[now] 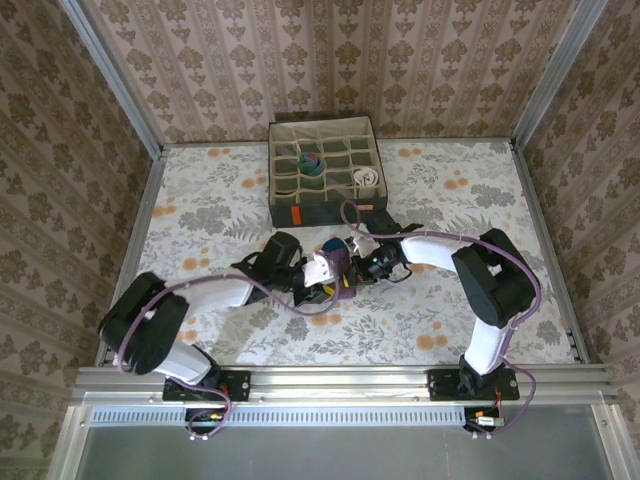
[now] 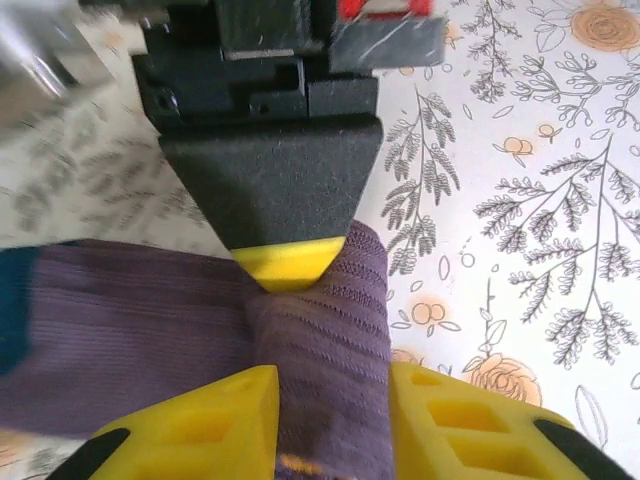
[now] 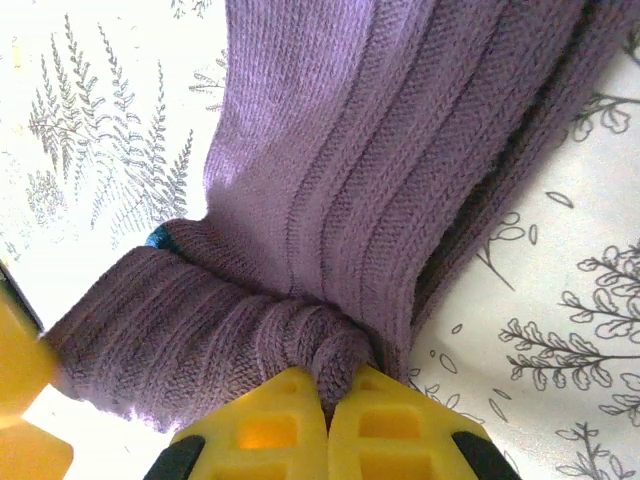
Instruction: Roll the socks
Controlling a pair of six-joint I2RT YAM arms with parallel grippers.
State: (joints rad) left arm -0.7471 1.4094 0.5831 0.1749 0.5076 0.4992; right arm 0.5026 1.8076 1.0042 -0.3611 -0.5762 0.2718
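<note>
The right pincer (image 3: 328, 390) is clamped on a bunched fold of the purple sock (image 3: 330, 170), whose long axis runs straight ahead over the tabletop (image 3: 560, 330); the left pincer (image 2: 333, 400), close alongside, straddles that fold, jaws apart, grip indeterminable.

Purple sock (image 2: 150, 330) cut off at L edge; table (image 2: 60, 170) top-left blurred.

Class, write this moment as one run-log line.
stage: rolling | right gripper: shut on purple sock | left gripper: astride it, grip unclear
</note>
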